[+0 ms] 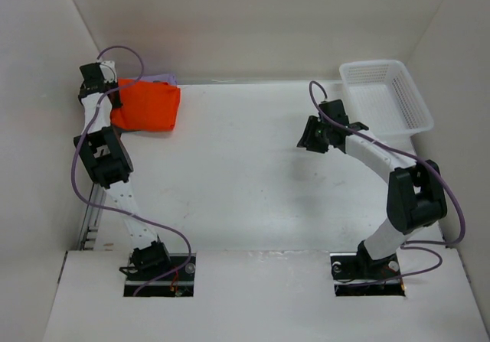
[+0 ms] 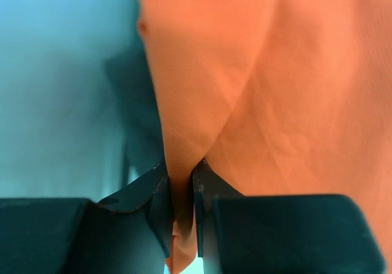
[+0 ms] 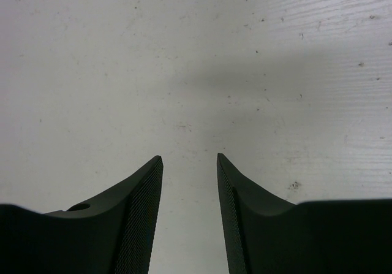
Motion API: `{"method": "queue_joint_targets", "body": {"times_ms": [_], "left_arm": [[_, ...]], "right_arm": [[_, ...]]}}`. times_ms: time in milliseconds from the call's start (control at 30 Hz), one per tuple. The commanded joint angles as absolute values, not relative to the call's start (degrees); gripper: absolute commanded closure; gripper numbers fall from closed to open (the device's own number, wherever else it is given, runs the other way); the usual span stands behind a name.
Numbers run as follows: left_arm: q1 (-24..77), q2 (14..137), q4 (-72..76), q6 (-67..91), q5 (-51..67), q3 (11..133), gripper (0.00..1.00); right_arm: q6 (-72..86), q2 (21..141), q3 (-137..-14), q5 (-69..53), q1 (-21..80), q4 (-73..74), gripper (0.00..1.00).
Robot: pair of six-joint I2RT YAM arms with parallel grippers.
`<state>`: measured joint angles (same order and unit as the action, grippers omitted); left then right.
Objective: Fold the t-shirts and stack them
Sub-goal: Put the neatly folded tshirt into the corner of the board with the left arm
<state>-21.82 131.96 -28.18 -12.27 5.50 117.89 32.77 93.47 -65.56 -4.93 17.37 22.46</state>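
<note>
The bright orange t-shirt [image 1: 148, 105] lies folded at the far left of the table, on top of the lavender purple shirt [image 1: 164, 78], of which only a strip shows behind it. The dark grey shirt is hidden. My left gripper [image 1: 115, 101] is at the orange shirt's left edge; in the left wrist view the gripper [image 2: 182, 182] is shut on a fold of the orange shirt [image 2: 275, 90]. My right gripper [image 1: 308, 137] hovers over bare table right of centre; in the right wrist view the gripper [image 3: 190, 160] is open and empty.
A white plastic mesh basket [image 1: 413, 124] stands at the far right corner, just behind my right arm. White walls enclose the table on the left, back and right. A purple cable loops around each arm.
</note>
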Motion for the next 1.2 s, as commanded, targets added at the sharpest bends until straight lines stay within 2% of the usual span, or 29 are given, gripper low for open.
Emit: {"method": "queue_joint_targets", "body": {"times_ms": [0, 33, 133, 267, 467, 633, 733, 800, 833, 867, 1033, 1167], "left_arm": [[-22.1, 131.6, -24.9, -14.8, -1.0, 121.8, 0.84], [-21.8, 131.7, -25.1, -15.5, -1.5, 121.7, 0.8], [-21.5, 131.3, -25.1, -16.4, -3.2, 120.6, 0.78], [-21.5, 130.2, -24.9, -16.7, -6.0, 119.4, 0.67], [-21.5, 125.8, -24.2, -17.6, -8.2, 115.3, 0.65], [-18.9, 117.0, -21.1, -19.9, -8.3, 108.2, 0.64], [-15.9, 109.8, -20.0, -21.1, -7.0, 103.0, 0.59], [-13.5, 103.4, -19.4, -22.8, -2.9, 97.8, 0.53], [-12.4, 100.1, -19.8, -23.1, -1.1, 95.3, 0.5], [-11.4, 97.0, -20.5, -23.0, 0.7, 92.8, 0.47], [-3.3, 83.9, -32.1, -23.3, 11.1, 80.0, 0.36], [7.0, 73.3, -40.2, -23.5, 18.5, 66.8, 0.35]], "right_arm": [[32.4, 94.2, -68.3, -4.8, 18.3, 22.2, 0.54], [32.4, 94.0, -68.3, -4.9, 18.4, 22.2, 0.54], [32.4, 93.6, -68.1, -5.0, 18.4, 22.4, 0.54], [32.1, 92.7, -67.8, -5.0, 18.4, 22.8, 0.53], [32.2, 91.3, -67.0, -5.0, 18.6, 22.9, 0.52], [32.3, 89.3, -65.9, -4.9, 19.5, 22.9, 0.52], [32.0, 87.4, -65.3, -4.4, 20.1, 23.6, 0.51], [31.6, 85.4, -64.7, -3.6, 20.3, 24.9, 0.45], [31.3, 84.3, -64.3, -2.9, 20.4, 25.7, 0.18], [30.9, 83.0, -63.8, -2.0, 20.5, 26.7, 0.0], [30.2, 75.1, -60.4, 1.8, 21.2, 33.2, 0.0], [31.4, 67.3, -55.9, 3.7, 23.9, 37.6, 0.0]]}}
